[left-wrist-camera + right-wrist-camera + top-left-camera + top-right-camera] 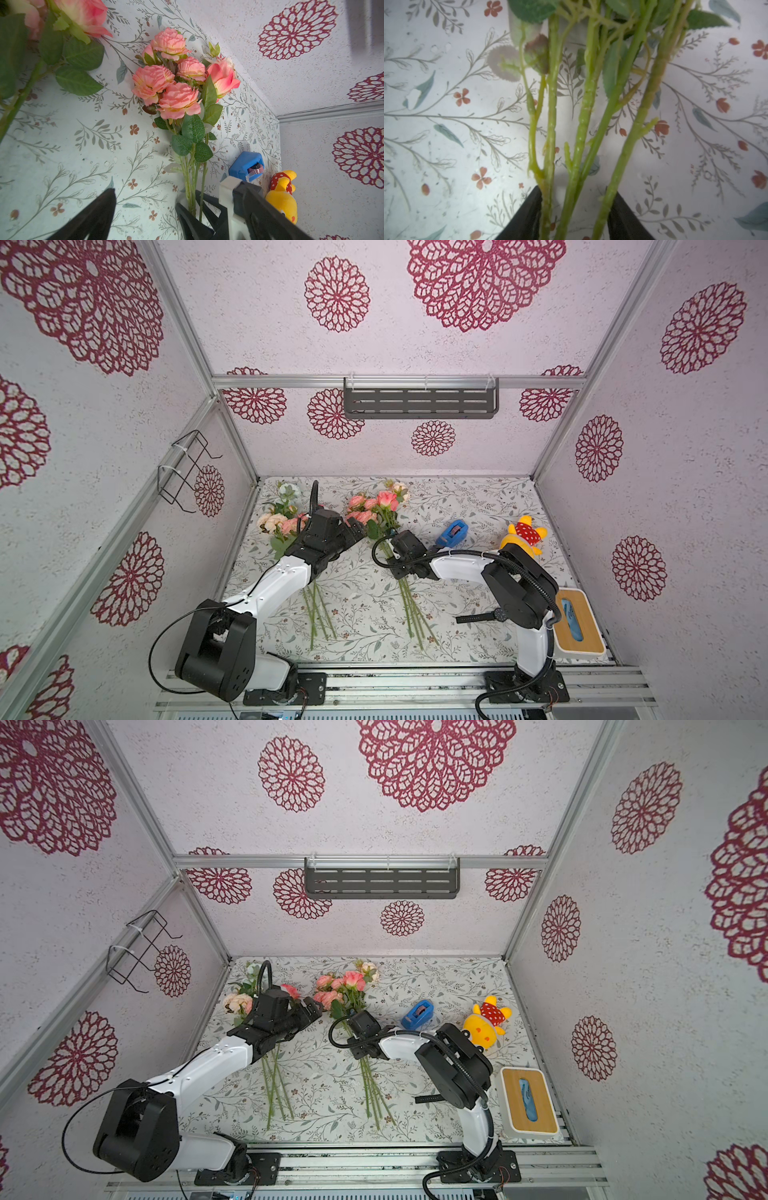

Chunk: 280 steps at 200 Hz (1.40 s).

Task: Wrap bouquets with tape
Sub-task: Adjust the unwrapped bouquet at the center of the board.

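Right wrist view: right gripper stands narrowed on the pink rose bouquet, jaws touching both outer stems; the stem axis runs straight out between them, blooms ahead of the tips. Left gripper gapes wide, empty, beside those blooms. Blue tape dispenser sits near the right gripper's wrist side, nearer that arm; judgement: the free left must reach across.

1. Table cover: white, grey-green leaf sprigs, small red flowers.
2. Walls: pale, dark red rosettes.
3. Centre bouquet: pink blooms, green stems.
4. Tape dispenser: blue.
5. Plush toy: yellow; red, white-dotted top.
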Each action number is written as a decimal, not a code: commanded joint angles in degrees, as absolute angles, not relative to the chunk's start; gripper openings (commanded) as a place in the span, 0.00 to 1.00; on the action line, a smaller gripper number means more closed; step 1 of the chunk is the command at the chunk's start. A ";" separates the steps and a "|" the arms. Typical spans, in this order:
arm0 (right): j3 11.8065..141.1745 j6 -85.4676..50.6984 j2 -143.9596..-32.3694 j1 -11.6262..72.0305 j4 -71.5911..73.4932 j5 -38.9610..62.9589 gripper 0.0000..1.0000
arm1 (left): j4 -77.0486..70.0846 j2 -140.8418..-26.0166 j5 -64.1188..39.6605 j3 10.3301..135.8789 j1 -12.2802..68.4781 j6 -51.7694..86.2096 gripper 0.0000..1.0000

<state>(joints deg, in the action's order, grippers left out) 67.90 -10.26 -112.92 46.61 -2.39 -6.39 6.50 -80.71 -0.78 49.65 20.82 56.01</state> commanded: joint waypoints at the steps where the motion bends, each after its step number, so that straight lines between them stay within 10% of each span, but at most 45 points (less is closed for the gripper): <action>1: 68.14 -9.03 -114.00 45.40 -5.56 -3.11 0.29 | 4.95 -80.74 -0.75 49.12 20.83 56.95 0.98; 59: 75.86 -2.34 -115.58 37.01 -17.62 10.50 0.04 | 3.85 -82.73 -1.84 50.26 20.84 57.05 0.98; 280: 70.69 11.36 -110.06 32.45 -28.18 14.17 0.00 | 1.41 -82.17 -3.60 51.33 21.70 56.16 0.98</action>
<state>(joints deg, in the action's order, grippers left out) 70.26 8.58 -110.50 33.32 -22.17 14.26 3.33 -83.72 -3.57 49.89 21.17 56.40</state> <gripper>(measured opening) 0.089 0.978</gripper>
